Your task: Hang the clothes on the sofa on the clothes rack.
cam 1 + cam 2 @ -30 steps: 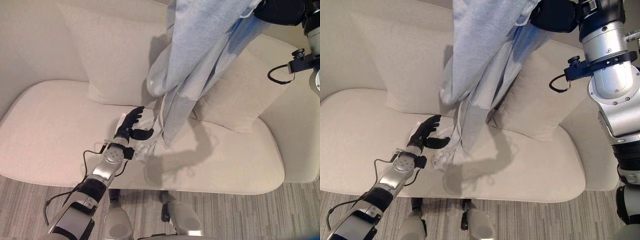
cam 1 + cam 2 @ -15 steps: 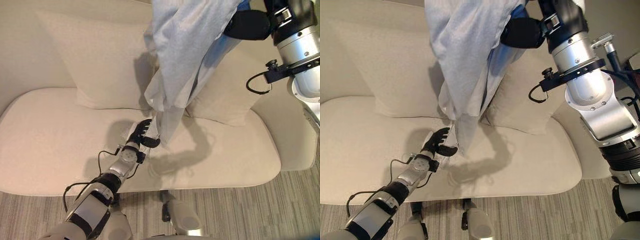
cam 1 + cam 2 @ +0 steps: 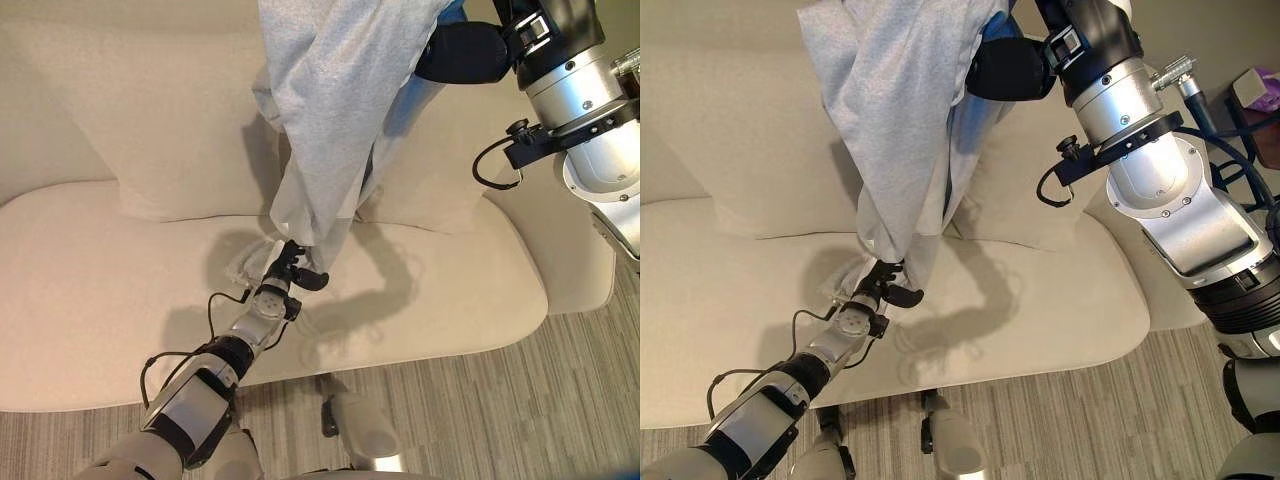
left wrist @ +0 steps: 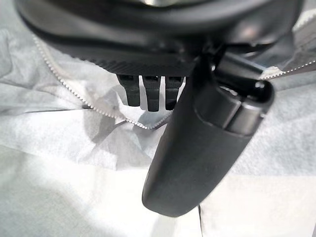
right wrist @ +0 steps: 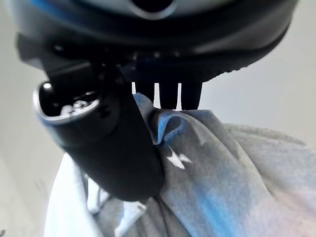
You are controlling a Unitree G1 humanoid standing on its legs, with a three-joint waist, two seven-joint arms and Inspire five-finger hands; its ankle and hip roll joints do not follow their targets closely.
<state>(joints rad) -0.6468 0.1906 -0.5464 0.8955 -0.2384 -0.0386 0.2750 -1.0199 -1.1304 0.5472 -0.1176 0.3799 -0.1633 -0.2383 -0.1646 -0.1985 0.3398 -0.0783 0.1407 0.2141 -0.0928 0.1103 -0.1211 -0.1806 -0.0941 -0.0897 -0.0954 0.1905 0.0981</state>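
Note:
A pale grey and light blue garment (image 3: pixel 340 90) hangs from my right hand (image 3: pixel 465 50), which is raised above the sofa's backrest. The right wrist view has that hand's thumb (image 5: pixel 113 148) and fingers curled into a fold of the garment (image 5: pixel 222 173). The hem dangles just above the seat. My left hand (image 3: pixel 288 270) reaches across the seat to that hem, fingers straight and thumb (image 4: pixel 197 148) stretched out. It is held over a thin white cloth (image 4: pixel 74 123) with a zigzag-cut edge, which lies crumpled on the seat (image 3: pixel 245 265).
The cream sofa (image 3: pixel 100 290) has a wide rounded seat and two pale cushions (image 3: pixel 170 120) (image 3: pixel 440 180) leaning on its backrest. Grey striped carpet (image 3: pixel 560 400) runs along the sofa's front edge.
The camera has shifted. My right hand has lowered the garment slightly. My left hand has moved right and down to the hanging hem.

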